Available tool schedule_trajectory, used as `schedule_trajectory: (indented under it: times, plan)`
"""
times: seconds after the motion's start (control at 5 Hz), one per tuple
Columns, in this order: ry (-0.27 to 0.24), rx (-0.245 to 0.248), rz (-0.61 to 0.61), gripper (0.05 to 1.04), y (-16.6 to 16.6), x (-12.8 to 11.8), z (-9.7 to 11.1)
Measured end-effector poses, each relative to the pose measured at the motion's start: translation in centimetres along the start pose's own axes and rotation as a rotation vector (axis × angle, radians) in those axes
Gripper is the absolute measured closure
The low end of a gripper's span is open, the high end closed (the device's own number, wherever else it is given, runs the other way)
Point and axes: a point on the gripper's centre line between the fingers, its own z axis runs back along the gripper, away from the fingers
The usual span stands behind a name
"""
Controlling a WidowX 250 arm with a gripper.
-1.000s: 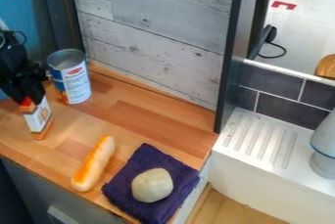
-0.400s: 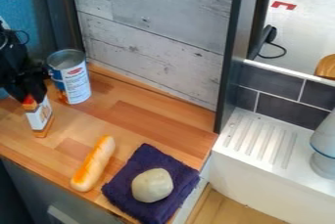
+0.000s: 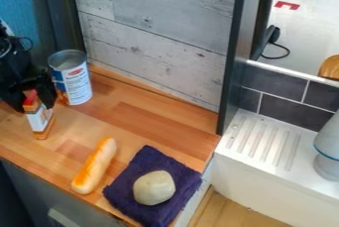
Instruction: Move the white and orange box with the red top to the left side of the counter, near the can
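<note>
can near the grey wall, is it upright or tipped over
Upright: the can stands on its base on the wooden counter, with its round top facing up.

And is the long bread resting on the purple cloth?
No, the long bread lies on the wooden counter beside the purple cloth, which bears a round pale lump.

gripper [image 3: 33, 106] spread around the top of a carton [image 3: 40, 120] — near a can [image 3: 79, 86]
</note>
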Motion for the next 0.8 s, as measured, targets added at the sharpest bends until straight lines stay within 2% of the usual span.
schedule_trajectory:
  times: [0.4, 0.6, 0.8]
  plan:
    - [0.016, 0.000, -0.008, 0.079, -0.1, -0.2, 0.0]
    - [0.012, 0.009, -0.003, 0.083, -0.5, 0.0, 2.2]
    - [0.023, 0.137, -0.054, 0.083, -1.8, 0.4, 7.5]
